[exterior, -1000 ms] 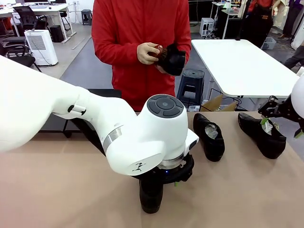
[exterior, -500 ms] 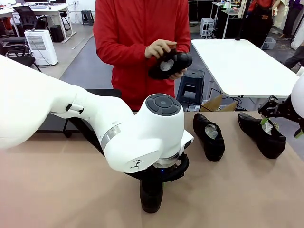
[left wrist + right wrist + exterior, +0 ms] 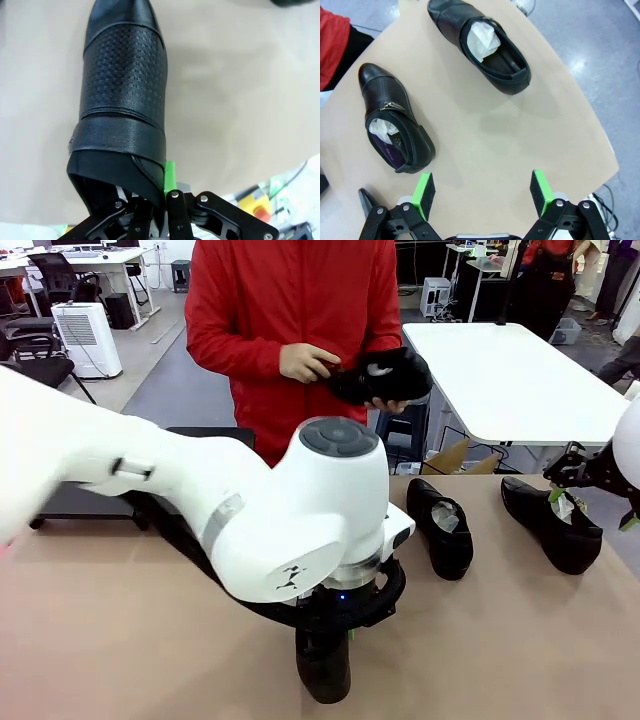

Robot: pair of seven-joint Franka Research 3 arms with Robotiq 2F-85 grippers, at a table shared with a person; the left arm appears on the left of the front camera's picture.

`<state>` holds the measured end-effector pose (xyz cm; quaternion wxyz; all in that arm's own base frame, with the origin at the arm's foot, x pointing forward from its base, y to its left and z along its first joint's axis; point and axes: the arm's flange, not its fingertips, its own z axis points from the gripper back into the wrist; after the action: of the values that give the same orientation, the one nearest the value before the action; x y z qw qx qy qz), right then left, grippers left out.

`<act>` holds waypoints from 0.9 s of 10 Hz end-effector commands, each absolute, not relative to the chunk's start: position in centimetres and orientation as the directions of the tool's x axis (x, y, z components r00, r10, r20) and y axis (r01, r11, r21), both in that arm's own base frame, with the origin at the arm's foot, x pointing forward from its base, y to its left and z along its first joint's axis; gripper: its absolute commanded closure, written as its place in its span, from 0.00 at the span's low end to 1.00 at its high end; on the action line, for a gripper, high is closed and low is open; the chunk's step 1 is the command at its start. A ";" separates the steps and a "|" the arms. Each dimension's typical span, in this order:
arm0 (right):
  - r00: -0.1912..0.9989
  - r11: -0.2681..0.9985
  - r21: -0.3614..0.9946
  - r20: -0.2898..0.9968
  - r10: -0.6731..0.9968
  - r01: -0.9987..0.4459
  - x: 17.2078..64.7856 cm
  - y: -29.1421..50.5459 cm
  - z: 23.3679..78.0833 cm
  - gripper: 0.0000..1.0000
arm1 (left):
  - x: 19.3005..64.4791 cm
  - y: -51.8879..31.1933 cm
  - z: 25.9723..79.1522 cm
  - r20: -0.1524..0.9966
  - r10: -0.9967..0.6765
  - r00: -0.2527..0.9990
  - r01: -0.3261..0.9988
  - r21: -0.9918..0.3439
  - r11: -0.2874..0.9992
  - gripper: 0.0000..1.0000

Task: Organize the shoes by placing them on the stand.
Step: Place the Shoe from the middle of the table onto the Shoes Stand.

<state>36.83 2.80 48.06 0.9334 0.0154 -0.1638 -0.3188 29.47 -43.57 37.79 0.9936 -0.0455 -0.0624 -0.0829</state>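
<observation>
My left gripper (image 3: 162, 184) is shut on the heel rim of a black shoe (image 3: 122, 100) with a textured upper, its toe pointing away from the wrist. From the front, that shoe (image 3: 323, 668) sits under the left wrist near the table's near edge. Two more paper-stuffed shoes lie on the table right of it, one at the middle (image 3: 441, 526) and one farther right (image 3: 552, 523). My right gripper (image 3: 482, 192) hangs open above the table, short of those two shoes (image 3: 395, 131) (image 3: 487, 47). The person holds another shoe (image 3: 388, 375) in one hand and a brush in the other. The black stand (image 3: 212, 433) lies at the far left, mostly hidden by the left arm.
The tan table (image 3: 485, 130) has a rounded corner close to the right gripper, with floor beyond it. The bulky left arm (image 3: 180, 500) covers the left and middle of the table. A white table (image 3: 510, 370) and a black stool (image 3: 403, 415) stand behind the person.
My left gripper has shut on the shoe's heel rim and the wrist has shifted slightly with it. The person has turned their shoe and moved it rightward. The right arm stayed still.
</observation>
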 end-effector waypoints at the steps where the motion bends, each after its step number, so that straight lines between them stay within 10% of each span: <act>1: 0.746 0.800 0.130 0.301 -0.594 0.585 36.8 2.9 48.2 0.00 | 27.2 -38.0 44.2 0.191 -0.165 0.968 0.188 -0.113 0.976 1.00; 9: 0.746 0.800 0.130 0.301 -0.594 0.585 36.8 2.9 48.2 0.00 | 41.6 -20.3 51.8 0.571 -0.050 0.820 0.114 -0.077 0.990 1.00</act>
<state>36.82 2.79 48.06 0.9334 0.0156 -0.1638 -0.3188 40.47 -19.61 51.67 0.9533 -0.0555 -0.2934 -0.0450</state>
